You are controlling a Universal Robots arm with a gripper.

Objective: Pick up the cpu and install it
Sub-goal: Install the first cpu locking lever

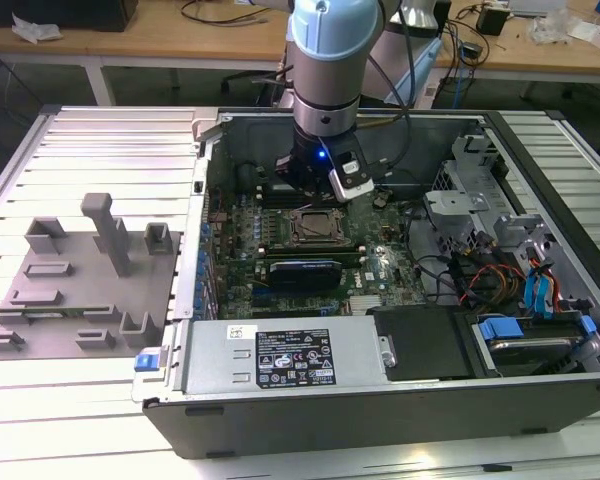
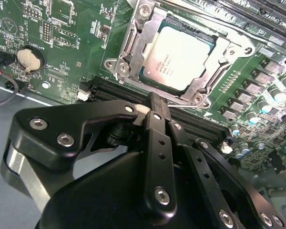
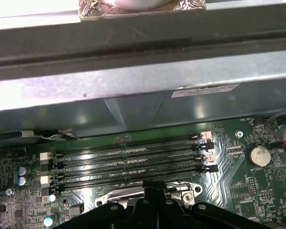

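Sitting flat in the socket (image 2: 128,52), the cpu (image 2: 178,57) is already down in its seat in the second wrist view. It's a thin square chip w/ a pale silver-white metal lid and faint print, edges lined up w/ the frame, so it reads as dropped in square, not tilted. Socket = dark recess w/ a shiny stamped steel frame round it and screw heads at the corners; can't tell if the latch is clamped. Gripper (image 2: 155,101) hangs just beside the socket over the black RAM slots (image 3: 133,162), tips apart from the chip. Its fingers are drawn narrow together w/ nothing between them, which prob. means the chip is let go and pick + place is done. Gripper body is black metal: flat link bars, silver pin heads, hard edges. Round it is the motherboard (image 2: 62,28), a green PCB w/ fine traces, a round shiny coin cell (image 2: 27,57) and small silver-topped caps (image 2: 276,93). In the exterior view the socket sits approx. frame centre. The arm (image 1: 325,60), a smooth pale blue-grey shell, enters from upper middle, straight over the board. PC case (image 1: 380,430) lies on its side, lid off, so the board faces up. It's grey sheet metal, w/ a labelled PSU (image 1: 290,360) box along the lower edge. On the exterior view's left, grey plastic fixture blocks (image 1: 90,270) stand on a ribbed metal table (image 1: 110,130).
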